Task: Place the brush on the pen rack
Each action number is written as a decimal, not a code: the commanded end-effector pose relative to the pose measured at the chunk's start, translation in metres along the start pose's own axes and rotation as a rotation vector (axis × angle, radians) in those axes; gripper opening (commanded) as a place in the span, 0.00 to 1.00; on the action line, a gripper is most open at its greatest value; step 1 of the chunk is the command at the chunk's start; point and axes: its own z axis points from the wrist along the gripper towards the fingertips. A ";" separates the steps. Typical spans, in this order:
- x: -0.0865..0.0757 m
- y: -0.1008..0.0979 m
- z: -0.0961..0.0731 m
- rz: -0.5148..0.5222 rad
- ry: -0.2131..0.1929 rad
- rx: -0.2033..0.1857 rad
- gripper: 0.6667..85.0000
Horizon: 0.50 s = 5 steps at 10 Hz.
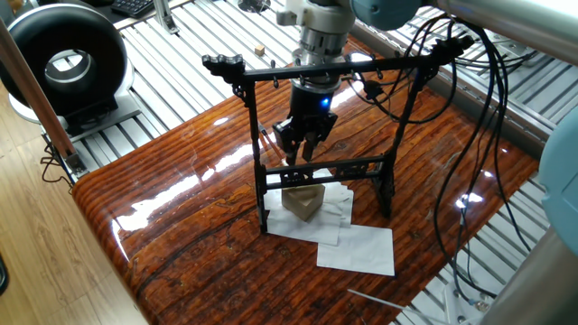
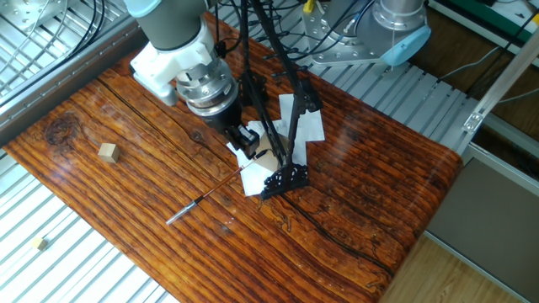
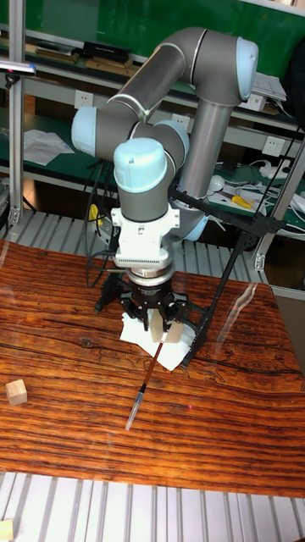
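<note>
worktop (image 2: 354, 194) reddish-brown wood, dark wavy grain stripes, glossy white glare patches; pen rack (image 1: 321, 135) all black; brush (image 3: 144, 381) reddish-brown upper shaft, grey-silver lower part, beside the rack; end effector (image 3: 156, 324) black with silver ribbed collar above; arm (image 3: 182, 102) grey tubes, pale blue joint caps; paper sheets (image 1: 357, 248) white, under the rack; block (image 1: 302, 202) tan, on the paper at the rack's foot; small cube (image 2: 107, 151) light tan wood, well apart from the rack; surrounding frame (image 2: 76, 278) silver ribbed metal; cables (image 1: 470, 135) black; round device (image 1: 63, 63) black, white centre, far from the rack
</note>
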 end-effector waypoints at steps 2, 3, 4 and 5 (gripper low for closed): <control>-0.005 0.010 0.001 0.064 -0.009 -0.016 0.45; -0.007 0.008 0.002 0.068 -0.017 -0.007 0.45; -0.009 0.009 0.004 0.076 -0.022 -0.007 0.45; -0.011 0.009 0.005 0.081 -0.026 -0.002 0.45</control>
